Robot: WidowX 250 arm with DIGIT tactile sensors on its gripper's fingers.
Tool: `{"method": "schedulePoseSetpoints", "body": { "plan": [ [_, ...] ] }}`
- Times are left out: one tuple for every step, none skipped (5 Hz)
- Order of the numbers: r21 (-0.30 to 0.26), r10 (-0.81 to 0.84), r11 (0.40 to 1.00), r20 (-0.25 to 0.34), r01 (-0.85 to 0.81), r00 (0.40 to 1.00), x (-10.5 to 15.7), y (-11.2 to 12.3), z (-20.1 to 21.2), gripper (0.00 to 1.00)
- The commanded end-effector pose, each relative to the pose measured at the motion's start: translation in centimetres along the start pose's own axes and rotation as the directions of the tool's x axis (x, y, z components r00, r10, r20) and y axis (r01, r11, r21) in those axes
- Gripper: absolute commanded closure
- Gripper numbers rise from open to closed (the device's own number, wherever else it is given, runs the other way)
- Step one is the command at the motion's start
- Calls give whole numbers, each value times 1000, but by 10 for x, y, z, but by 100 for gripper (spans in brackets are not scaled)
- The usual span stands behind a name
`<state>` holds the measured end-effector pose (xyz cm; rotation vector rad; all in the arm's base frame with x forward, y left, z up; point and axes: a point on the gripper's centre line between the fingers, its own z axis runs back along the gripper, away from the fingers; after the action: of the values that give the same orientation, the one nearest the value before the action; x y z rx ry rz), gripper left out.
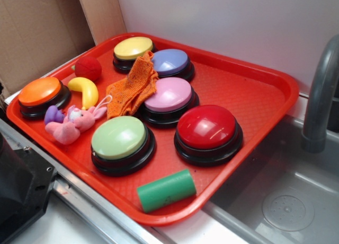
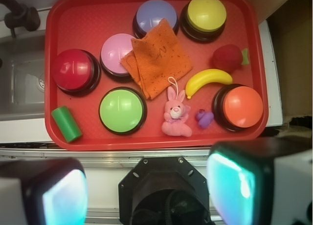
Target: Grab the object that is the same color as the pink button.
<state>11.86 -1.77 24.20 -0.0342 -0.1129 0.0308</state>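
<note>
The small pink plush bunny [image 1: 74, 123] [image 2: 176, 118] lies on the red tray [image 1: 254, 95] [image 2: 78, 14], between the green button and the orange button, with a purple piece [image 2: 204, 118] beside it. The pink button [image 1: 168, 94] [image 2: 117, 51] sits mid-tray, partly overlapped by an orange cloth. In the wrist view my gripper [image 2: 146, 191] hangs high above the tray's near edge, over the robot base. Its fingers [image 2: 63, 195] are wide apart and open, holding nothing. The gripper does not show in the exterior view.
The tray also holds an orange cloth [image 2: 157, 56], a yellow banana [image 2: 208, 80], a red ball [image 2: 227, 57], a green cylinder [image 2: 66, 123], and green [image 2: 122, 109], red [image 2: 74, 70], bluish-purple [image 2: 155, 15], yellow [image 2: 206, 12] and orange [image 2: 242, 106] buttons. A sink and faucet [image 1: 320, 95] adjoin.
</note>
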Motion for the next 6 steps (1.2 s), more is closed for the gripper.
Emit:
{"method": "schedulePoseSetpoints", "body": {
  "plan": [
    [0, 0, 1000, 0, 0, 1000, 0, 0, 0, 0],
    [-12, 139, 990, 19, -138, 990, 2, 7, -22, 0],
    [24, 276, 961, 27, -277, 961, 2, 16, -48, 0],
    [74, 411, 908, 39, -413, 911, 1, 25, -77, 0],
    [126, 540, 829, 71, -545, 838, -1, 39, -106, 0],
    [91, 661, 739, 96, -668, 744, -4, 52, -132, 0]
  ]
}}
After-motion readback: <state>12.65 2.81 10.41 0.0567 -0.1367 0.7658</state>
